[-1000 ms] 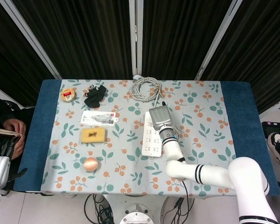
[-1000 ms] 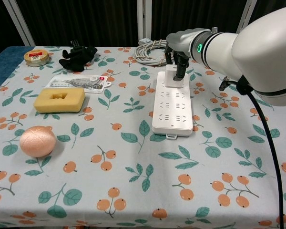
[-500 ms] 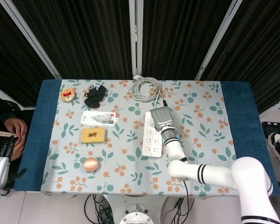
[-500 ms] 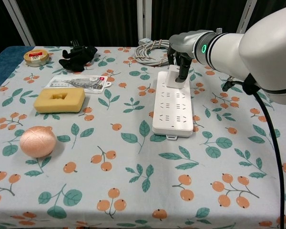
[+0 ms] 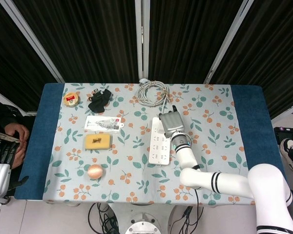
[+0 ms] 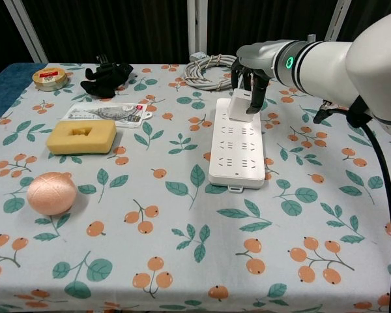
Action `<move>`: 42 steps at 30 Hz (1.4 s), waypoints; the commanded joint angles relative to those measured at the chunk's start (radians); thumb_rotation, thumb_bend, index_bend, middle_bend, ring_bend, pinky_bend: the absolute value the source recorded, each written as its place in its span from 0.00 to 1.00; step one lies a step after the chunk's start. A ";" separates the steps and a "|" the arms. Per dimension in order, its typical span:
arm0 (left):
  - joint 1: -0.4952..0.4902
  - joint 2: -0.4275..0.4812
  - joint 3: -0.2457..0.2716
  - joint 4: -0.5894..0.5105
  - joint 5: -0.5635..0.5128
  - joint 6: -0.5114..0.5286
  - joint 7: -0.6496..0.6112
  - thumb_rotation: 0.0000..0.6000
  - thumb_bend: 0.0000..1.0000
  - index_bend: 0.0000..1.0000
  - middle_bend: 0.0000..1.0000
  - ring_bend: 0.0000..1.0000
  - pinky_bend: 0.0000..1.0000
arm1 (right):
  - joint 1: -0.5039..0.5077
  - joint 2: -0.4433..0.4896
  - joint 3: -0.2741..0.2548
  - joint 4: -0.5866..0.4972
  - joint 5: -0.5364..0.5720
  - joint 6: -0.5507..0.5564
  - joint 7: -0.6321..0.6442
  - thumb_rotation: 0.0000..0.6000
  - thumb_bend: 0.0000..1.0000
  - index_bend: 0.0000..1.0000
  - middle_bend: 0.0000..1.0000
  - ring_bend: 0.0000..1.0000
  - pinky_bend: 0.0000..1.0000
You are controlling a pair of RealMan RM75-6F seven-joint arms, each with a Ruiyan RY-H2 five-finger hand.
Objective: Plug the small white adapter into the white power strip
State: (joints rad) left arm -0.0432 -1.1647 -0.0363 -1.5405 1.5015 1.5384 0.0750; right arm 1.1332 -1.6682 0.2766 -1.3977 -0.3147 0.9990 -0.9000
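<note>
Dark curtains hang behind the counter (image 5: 244, 105), which is covered by a cloth printed with leaves and orange berries over blue edges. Near the middle lies the white power strip (image 6: 236, 149), long axis running from 12 to 6 o'clock. At its 12 o'clock end the right hand (image 6: 251, 78) reaches down, and its fingers (image 6: 256, 96) pinch the small white adapter (image 6: 240, 104), which sits tilted at the strip's far end; whether its prongs are seated cannot be told. In the head view the right hand (image 5: 171, 123) covers that end of the strip (image 5: 158, 146).

A coiled grey cable (image 6: 208, 70) lies just beyond the strip at 12 o'clock. Toward 9 o'clock sit a yellow sponge (image 6: 81, 136), a flat printed packet (image 6: 106, 112), a black glove (image 6: 107, 73) and a round tin (image 6: 49, 78). A pinkish ball (image 6: 51, 192) rests at 8 o'clock.

The left hand (image 5: 1, 161) shows only at the frame's edge at 8 o'clock in the head view, off the counter; its fingers stand open.
</note>
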 commanded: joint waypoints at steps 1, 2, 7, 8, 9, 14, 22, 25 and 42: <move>-0.001 0.002 -0.001 -0.004 0.003 0.002 0.004 1.00 0.00 0.05 0.04 0.00 0.00 | -0.015 0.036 -0.004 -0.052 -0.007 0.014 0.010 1.00 0.13 0.31 0.37 0.25 0.00; -0.001 0.002 -0.001 -0.005 0.004 0.003 0.005 1.00 0.00 0.05 0.04 0.00 0.00 | -0.026 0.060 -0.004 -0.085 -0.019 0.024 0.022 1.00 0.13 0.31 0.37 0.25 0.00; -0.003 0.003 -0.001 -0.010 0.011 0.006 0.007 1.00 0.00 0.05 0.04 0.00 0.00 | -0.121 0.166 0.019 -0.234 -0.159 0.061 0.191 1.00 0.16 0.34 0.41 0.25 0.04; -0.003 0.004 -0.001 -0.011 0.013 0.007 0.008 1.00 0.00 0.05 0.04 0.00 0.00 | -0.157 0.190 0.028 -0.263 -0.214 0.052 0.270 1.00 0.17 0.37 0.43 0.26 0.09; -0.002 0.004 -0.001 -0.011 0.014 0.008 0.007 1.00 0.00 0.05 0.04 0.00 0.00 | -0.186 0.206 0.036 -0.279 -0.259 0.037 0.342 1.00 0.20 0.41 0.45 0.28 0.16; -0.002 0.000 -0.001 -0.011 0.017 0.011 -0.003 1.00 0.00 0.05 0.04 0.00 0.00 | -0.345 0.186 0.097 -0.240 -0.549 -0.042 0.868 1.00 0.35 0.65 0.64 0.50 0.50; -0.008 -0.008 -0.003 -0.014 0.008 -0.004 -0.003 1.00 0.00 0.05 0.04 0.00 0.00 | -0.411 0.047 0.124 -0.014 -0.845 -0.134 1.515 1.00 0.66 0.93 0.87 0.76 0.84; -0.008 -0.006 -0.002 -0.016 0.006 -0.005 -0.003 1.00 0.00 0.04 0.04 0.00 0.00 | -0.402 0.002 0.125 0.063 -0.895 -0.161 1.676 1.00 0.72 0.98 0.93 0.84 0.92; -0.013 -0.002 -0.006 -0.013 -0.010 -0.023 -0.015 1.00 0.00 0.05 0.04 0.00 0.00 | -0.316 -0.156 0.059 0.360 -1.096 -0.172 2.119 1.00 0.92 1.00 1.00 1.00 1.00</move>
State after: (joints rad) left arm -0.0559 -1.1672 -0.0427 -1.5538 1.4909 1.5155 0.0597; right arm 0.8073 -1.8115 0.3437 -1.0517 -1.4004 0.8232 1.2065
